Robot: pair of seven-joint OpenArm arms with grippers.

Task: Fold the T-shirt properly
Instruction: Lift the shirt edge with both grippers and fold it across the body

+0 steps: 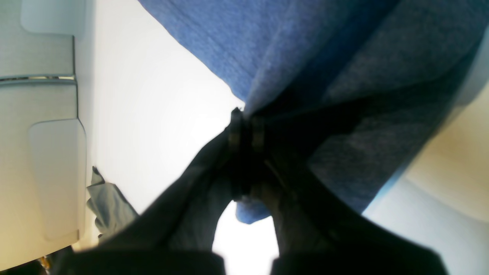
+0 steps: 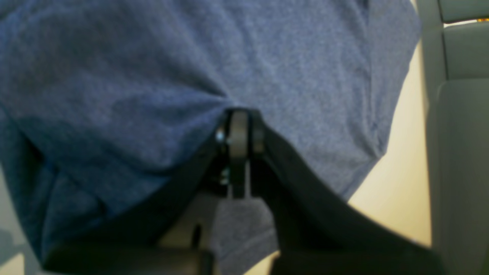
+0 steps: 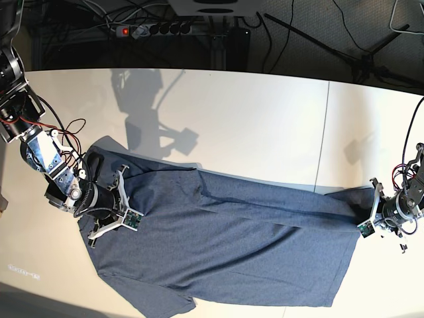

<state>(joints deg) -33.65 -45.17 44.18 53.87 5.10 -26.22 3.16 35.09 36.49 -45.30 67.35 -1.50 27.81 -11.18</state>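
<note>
— Where do we stand with the grip?
— Our left gripper (image 1: 244, 126) is clamped on the T-shirt (image 3: 225, 238) at the frame's right edge; our right gripper (image 2: 238, 133) pinches cloth at the left.
— And the shirt?
— Stretched between them across the white desk (image 3: 252, 126), lower half of the base view, plain side up, one lengthwise crease. We judge most folds remain.
</note>
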